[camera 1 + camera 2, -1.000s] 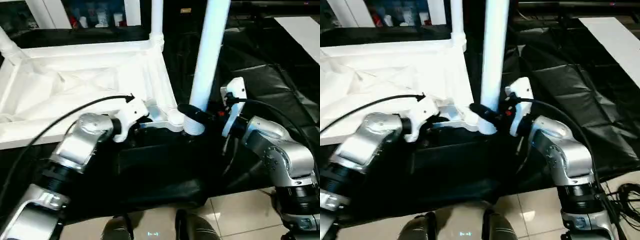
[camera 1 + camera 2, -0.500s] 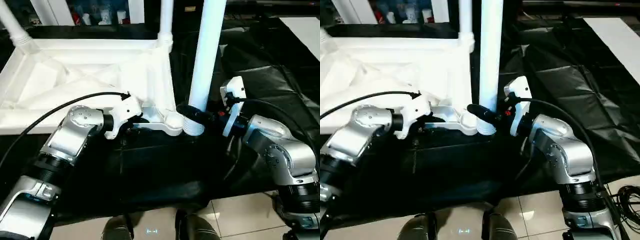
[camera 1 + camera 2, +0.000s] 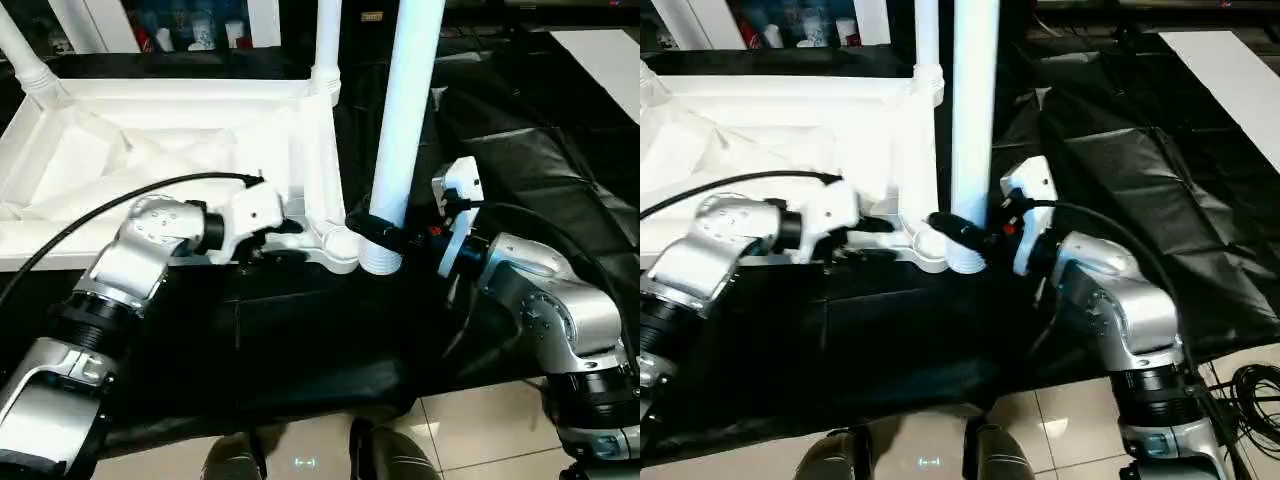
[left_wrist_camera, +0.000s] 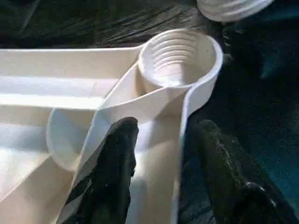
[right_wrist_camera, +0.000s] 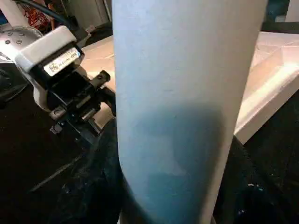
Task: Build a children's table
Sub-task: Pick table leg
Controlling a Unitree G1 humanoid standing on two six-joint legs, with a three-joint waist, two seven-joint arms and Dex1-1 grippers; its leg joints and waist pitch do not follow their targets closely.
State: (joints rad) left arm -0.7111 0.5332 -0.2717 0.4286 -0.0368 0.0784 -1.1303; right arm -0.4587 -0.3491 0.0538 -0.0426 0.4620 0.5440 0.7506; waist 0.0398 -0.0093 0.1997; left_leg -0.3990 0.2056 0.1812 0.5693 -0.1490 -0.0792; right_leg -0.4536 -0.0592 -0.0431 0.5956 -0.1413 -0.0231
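Left wrist view is showing the threaded corner socket (image 4: pixel 179 57) empty, the left gripper (image 4: pixel 163 154) straddling the tabletop (image 3: pixel 150 160) rim just behind it, fingers (image 4: pixel 114 172) apart, not clamping. Head views are showing what that one misses: the right gripper (image 3: pixel 385 232) closed around the upright leg (image 3: pixel 405 110), its ribbed end sitting just beside the socket, not in it. Tabletop is lying underside-up on the black-covered surface (image 3: pixel 520 170), two legs (image 3: pixel 327 45) already standing at far corners. Open room is lying to the robot's right; tiled floor (image 3: pixel 470 420) is showing at the near edge.
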